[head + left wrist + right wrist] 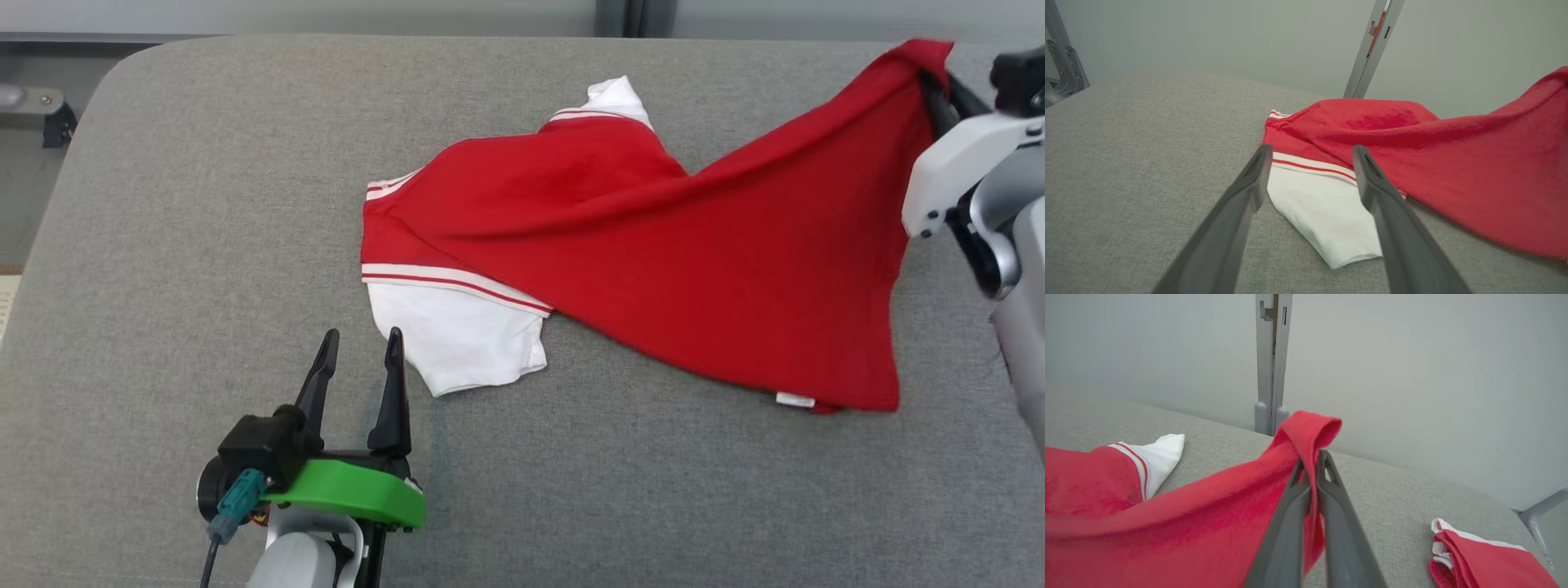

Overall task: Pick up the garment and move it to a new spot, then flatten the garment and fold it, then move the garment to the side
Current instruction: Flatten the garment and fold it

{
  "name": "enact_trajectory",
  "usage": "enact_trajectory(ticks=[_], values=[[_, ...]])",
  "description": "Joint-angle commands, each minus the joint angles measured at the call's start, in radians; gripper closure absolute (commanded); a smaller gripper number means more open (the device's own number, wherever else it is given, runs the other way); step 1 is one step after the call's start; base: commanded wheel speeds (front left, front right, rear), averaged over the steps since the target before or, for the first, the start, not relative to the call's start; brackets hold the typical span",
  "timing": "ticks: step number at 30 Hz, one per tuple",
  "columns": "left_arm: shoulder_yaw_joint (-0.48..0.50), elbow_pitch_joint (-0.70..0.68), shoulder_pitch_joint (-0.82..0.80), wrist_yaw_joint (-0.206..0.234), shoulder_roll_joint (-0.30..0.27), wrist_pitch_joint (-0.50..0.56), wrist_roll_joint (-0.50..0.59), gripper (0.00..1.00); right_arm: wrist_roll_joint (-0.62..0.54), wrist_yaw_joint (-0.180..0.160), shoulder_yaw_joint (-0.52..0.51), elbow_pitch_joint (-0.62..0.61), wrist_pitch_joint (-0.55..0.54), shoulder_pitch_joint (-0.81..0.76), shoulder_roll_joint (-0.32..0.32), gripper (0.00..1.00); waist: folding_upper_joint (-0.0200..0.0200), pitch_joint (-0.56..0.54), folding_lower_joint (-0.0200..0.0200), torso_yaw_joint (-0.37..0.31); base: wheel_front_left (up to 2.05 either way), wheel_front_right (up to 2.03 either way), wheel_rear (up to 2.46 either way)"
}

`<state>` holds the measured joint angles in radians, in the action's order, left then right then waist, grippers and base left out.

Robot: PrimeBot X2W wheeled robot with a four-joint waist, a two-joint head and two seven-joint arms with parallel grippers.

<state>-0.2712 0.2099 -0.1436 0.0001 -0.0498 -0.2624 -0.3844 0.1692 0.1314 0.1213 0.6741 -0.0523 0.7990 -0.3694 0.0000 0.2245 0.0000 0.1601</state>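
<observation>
Left gripper [362, 335] is sitting at lower left of frame, fingers spread and holding nothing, just short of the white sleeve. Garment [620, 237] is lying mid-frame on the grey surface [163, 245], its red hem slanting up toward upper right. Right gripper [1311, 457] is pinching that hem corner, fingers pressed together on cloth. Risk: I'm gripping only a thin fold, so drag from the trailing cloth could pull it free or bunch the shirt.
</observation>
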Motion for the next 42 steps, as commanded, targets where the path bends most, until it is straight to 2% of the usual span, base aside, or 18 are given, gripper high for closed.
enact_trajectory(ticks=[1,10,14,16,19,23,29,36,42], values=[[-0.005,-0.006,-0.006,0.004,-0.002,-0.003,-0.011,0.00,-0.016,-0.002,0.000,0.005,-0.002,0.041,-0.019,1.00,0.0000,0.019,0.0000,0.025,0.00,0.00,0.00],[-0.046,-0.025,-0.029,0.015,-0.002,-0.003,-0.036,0.00,-0.101,-0.002,-0.025,0.118,-0.005,0.210,-0.092,1.00,0.0000,0.073,0.0000,0.108,0.00,0.00,0.00],[-0.061,-0.028,-0.041,0.017,-0.002,-0.003,-0.043,0.00,-0.156,-0.002,-0.055,0.193,0.035,0.262,-0.086,1.00,0.0000,0.100,0.0000,0.133,0.00,0.00,0.00],[-0.065,-0.029,-0.046,0.018,-0.002,-0.003,-0.044,0.00,-0.182,-0.002,-0.076,0.240,0.045,0.270,-0.066,0.00,0.0000,0.111,0.0000,0.137,0.00,0.00,0.00],[-0.069,-0.030,-0.055,0.020,-0.002,-0.003,-0.045,0.00,-0.228,-0.002,-0.117,0.282,0.095,0.299,-0.046,0.00,0.0000,0.123,0.0000,0.136,0.00,0.00,0.00],[-0.060,-0.029,-0.060,0.023,-0.002,-0.003,-0.033,0.00,-0.263,-0.002,-0.122,0.316,0.171,0.324,0.002,0.00,0.0000,0.127,0.0000,0.115,0.00,0.00,0.00],[-0.037,-0.022,-0.054,0.015,-0.002,-0.003,-0.010,0.00,-0.207,-0.002,-0.064,0.346,0.258,0.329,0.067,0.00,0.0000,0.093,0.0000,0.051,0.00,0.00,0.00],[-0.001,-0.019,-0.024,0.005,-0.002,-0.003,0.010,0.00,-0.092,-0.002,0.046,0.286,0.305,0.195,0.088,0.00,0.0000,0.032,0.0000,-0.043,0.00,0.00,0.00],[0.025,-0.023,-0.007,0.000,-0.002,-0.003,0.028,0.00,0.030,-0.002,0.059,0.158,0.318,-0.001,0.101,0.00,0.0000,-0.001,0.0000,-0.104,0.00,0.00,0.00]])
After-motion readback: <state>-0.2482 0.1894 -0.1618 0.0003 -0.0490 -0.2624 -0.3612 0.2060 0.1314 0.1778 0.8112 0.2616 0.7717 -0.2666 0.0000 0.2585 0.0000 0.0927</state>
